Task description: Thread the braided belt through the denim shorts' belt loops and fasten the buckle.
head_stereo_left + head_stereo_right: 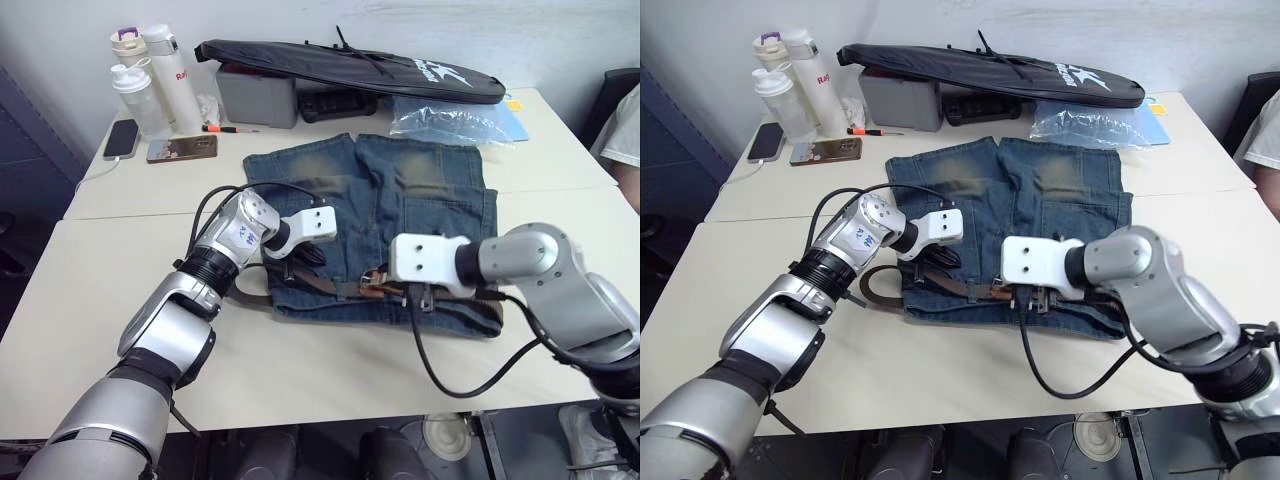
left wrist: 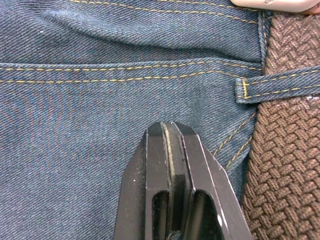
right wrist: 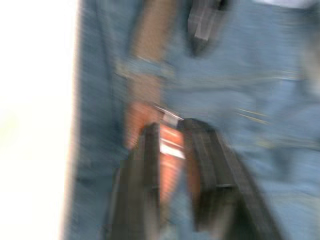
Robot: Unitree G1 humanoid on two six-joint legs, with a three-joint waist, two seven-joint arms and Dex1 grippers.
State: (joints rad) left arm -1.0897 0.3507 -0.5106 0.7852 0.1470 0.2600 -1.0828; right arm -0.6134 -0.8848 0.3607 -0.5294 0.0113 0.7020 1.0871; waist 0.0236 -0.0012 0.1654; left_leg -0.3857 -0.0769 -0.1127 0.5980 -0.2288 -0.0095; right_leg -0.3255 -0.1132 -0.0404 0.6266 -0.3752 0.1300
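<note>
The denim shorts (image 1: 400, 190) lie flat on the table, waistband toward me. The braided belt (image 1: 320, 285) runs along the waistband, and a bend of it loops onto the table at the left (image 1: 875, 285). My left gripper (image 2: 169, 125) is shut with nothing in it, its tips pressed on the denim beside a belt loop (image 2: 280, 87) that crosses the brown braid (image 2: 285, 165). My right gripper (image 3: 172, 127) is at the middle of the waistband (image 1: 420, 298), opening around the belt's reddish-brown leather tip. A silvery glint by its fingertips may be the buckle; I cannot tell.
Along the back stand a long black bag (image 1: 350, 65), a grey box (image 1: 257, 97), bottles (image 1: 150, 80), two phones (image 1: 122, 138) (image 1: 182, 148) and a clear plastic bag (image 1: 450, 118). A person's sleeve (image 1: 625, 130) shows at the right edge.
</note>
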